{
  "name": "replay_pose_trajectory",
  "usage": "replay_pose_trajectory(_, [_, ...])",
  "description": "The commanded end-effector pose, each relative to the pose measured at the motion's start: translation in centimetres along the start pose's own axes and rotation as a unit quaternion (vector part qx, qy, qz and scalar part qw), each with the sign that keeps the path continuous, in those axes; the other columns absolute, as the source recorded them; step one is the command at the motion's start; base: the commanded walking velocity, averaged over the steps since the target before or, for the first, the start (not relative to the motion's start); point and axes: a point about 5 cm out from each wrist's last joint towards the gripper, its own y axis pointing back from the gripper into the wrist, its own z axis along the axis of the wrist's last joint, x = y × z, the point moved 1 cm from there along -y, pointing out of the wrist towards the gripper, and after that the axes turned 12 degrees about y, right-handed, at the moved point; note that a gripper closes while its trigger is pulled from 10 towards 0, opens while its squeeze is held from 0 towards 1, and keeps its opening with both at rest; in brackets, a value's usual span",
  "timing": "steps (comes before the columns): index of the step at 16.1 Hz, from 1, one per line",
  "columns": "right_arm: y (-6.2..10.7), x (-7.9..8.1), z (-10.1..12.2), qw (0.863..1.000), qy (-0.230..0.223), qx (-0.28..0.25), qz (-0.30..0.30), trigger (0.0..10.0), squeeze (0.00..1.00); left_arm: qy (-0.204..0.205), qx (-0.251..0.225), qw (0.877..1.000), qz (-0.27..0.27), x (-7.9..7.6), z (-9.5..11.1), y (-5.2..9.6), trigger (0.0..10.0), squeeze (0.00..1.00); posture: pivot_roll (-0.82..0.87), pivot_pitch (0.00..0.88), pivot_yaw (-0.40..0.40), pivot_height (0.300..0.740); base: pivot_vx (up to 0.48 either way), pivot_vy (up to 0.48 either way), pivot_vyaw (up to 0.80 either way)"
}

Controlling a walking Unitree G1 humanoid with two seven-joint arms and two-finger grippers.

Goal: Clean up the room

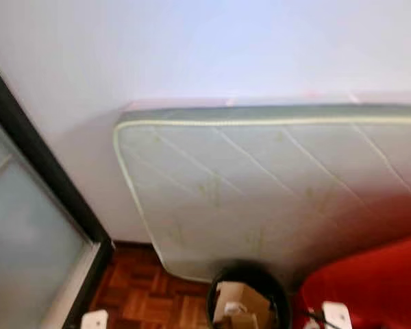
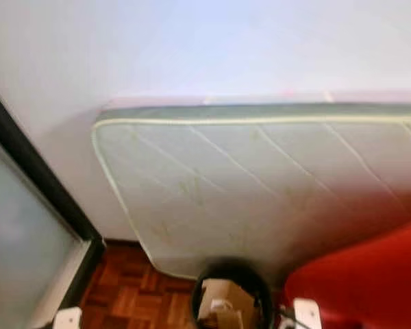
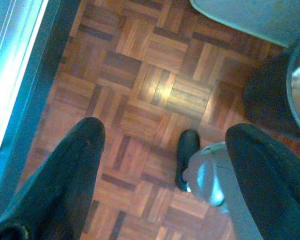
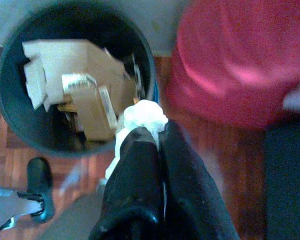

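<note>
A round black trash bin (image 1: 250, 298) stands on the parquet floor just below me, holding cardboard pieces (image 4: 85, 85). In the right wrist view my right gripper (image 4: 152, 132) is shut on a crumpled white tissue (image 4: 144, 116), held near the bin's rim (image 4: 151, 65) on the side by the red seat. In the left wrist view my left gripper (image 3: 165, 145) hangs open over bare parquet, its black fingers (image 3: 65, 180) wide apart with nothing between them.
A quilted pale mattress (image 1: 274, 185) leans against the white wall behind the bin. A red soft seat (image 1: 377, 281) lies at the right. A dark-framed frosted glass door (image 1: 27, 226) stands at the left. My own foot (image 3: 187, 157) rests on the parquet (image 3: 140, 90).
</note>
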Motion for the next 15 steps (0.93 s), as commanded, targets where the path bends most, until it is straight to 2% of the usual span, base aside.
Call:
replay_pose_trajectory(1, [-0.12,0.98,0.24,1.0,0.009,-0.009,0.018,10.0,0.0,-0.004,0.011,1.0,0.01,0.74,-0.52,0.21,10.0,0.0,0.01,0.008,0.04,0.74,0.0,0.0,0.0])
replay_pose_trajectory(4, [-0.14,0.95,0.66,0.999,0.023,-0.021,0.025,10.0,0.0,-0.004,0.01,1.0,0.008,0.56,-0.41,0.15,10.0,0.0,0.01,0.006,0.037,0.74,0.0,0.0,0.0])
replay_pose_trajectory(7, [-0.15,0.9,0.78,0.999,0.032,-0.024,0.028,10.0,0.0,0.001,0.008,1.0,0.007,0.44,-0.39,0.13,10.0,0.0,0.02,0.0,0.029,0.74,0.0,0.0,0.73])
replay_pose_trajectory(12, [-0.13,0.92,0.44,0.999,0.021,-0.013,0.028,10.0,0.0,-0.002,0.01,1.0,0.006,0.44,-0.46,0.14,10.0,0.0,0.02,0.0,0.031,0.74,0.0,0.0,0.0])
replay_pose_trajectory(15, [-0.13,0.95,0.4,0.999,0.023,-0.012,0.028,10.0,0.0,-0.003,0.01,1.0,0.005,0.46,-0.46,0.14,10.0,0.0,0.01,0.0,0.033,0.74,0.254,0.0,0.0])
